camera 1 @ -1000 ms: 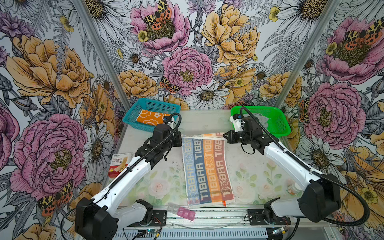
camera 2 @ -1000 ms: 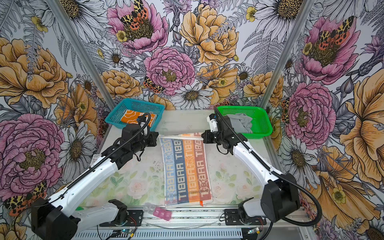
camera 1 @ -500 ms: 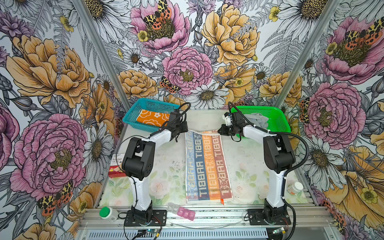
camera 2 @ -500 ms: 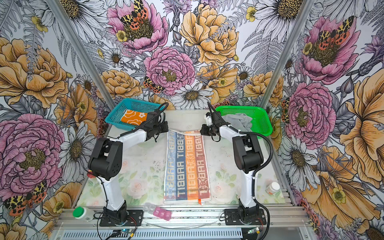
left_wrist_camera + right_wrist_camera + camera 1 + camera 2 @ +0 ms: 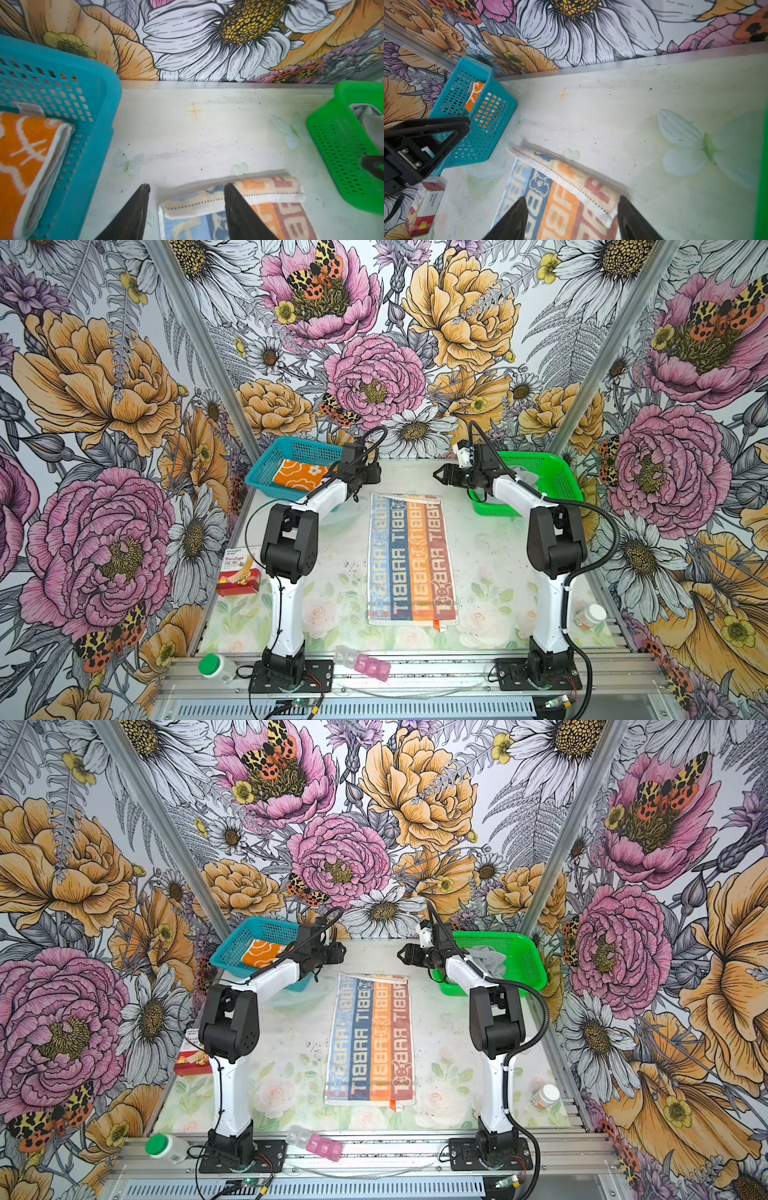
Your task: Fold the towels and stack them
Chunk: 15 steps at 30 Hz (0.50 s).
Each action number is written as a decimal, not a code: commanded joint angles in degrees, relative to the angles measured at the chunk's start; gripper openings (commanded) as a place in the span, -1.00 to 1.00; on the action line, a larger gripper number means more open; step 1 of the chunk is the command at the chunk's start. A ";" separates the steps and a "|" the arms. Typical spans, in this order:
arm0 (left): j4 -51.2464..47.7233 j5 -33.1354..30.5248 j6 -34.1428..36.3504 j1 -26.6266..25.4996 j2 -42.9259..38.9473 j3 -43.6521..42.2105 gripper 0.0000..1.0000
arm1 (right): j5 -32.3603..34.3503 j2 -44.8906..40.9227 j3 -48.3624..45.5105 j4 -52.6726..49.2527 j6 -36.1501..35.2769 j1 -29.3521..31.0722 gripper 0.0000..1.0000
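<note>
The striped RABBIT towel lies flat and lengthwise in the middle of the table, with its far hem turned over a little. My left gripper hovers open just above the towel's far left corner and holds nothing. My right gripper hovers open above the far right corner, also holding nothing. A folded orange flowered towel lies in the teal basket. A crumpled grey-white towel sits in the green basket.
A red and white bandage box lies at the left edge. A green-capped bottle and a pink pill box lie on the front rail. A small white bottle lies at the front right.
Both grippers, shut on the striped towel's far corners before, have drawn it toward the back and opened. The towel now lies free and both arms stand folded upright.
</note>
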 commanded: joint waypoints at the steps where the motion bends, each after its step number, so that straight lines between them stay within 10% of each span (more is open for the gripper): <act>1: -1.36 -0.82 0.23 -2.46 -11.70 -9.51 0.23 | 0.72 -12.13 -8.37 0.69 0.01 2.32 0.48; 9: -4.24 13.88 -5.38 -5.47 -17.70 -19.14 0.27 | 5.72 -31.67 -35.71 1.42 6.91 12.07 0.56; 13: -5.63 14.76 -6.58 -6.84 -13.20 -15.96 0.97 | 10.62 -40.17 -47.86 3.77 13.60 20.07 0.56; 15: -5.72 16.39 -7.27 -6.49 -8.13 -12.31 0.98 | 12.52 -44.18 -53.94 7.44 17.39 23.56 0.57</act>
